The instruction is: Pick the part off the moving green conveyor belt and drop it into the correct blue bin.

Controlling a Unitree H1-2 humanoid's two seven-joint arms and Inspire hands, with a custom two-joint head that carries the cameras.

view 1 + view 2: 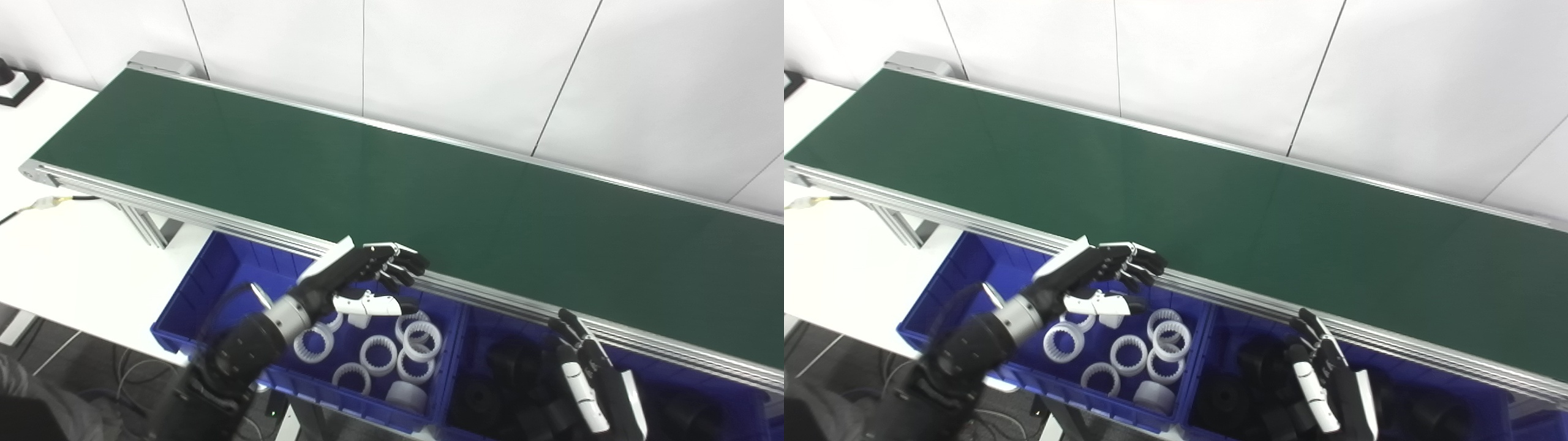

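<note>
Belt (392,177) ran bare as far as you could see; the only parts in sight lay in the bins. Your left hand (367,275) hovered over the left blue bin (202,288) of white rings (378,354), fingers (401,260) spread and holding nothing. Your right hand (591,380) hung over the right bin (1225,334) of black parts (514,367), fingers likewise apart.
</note>
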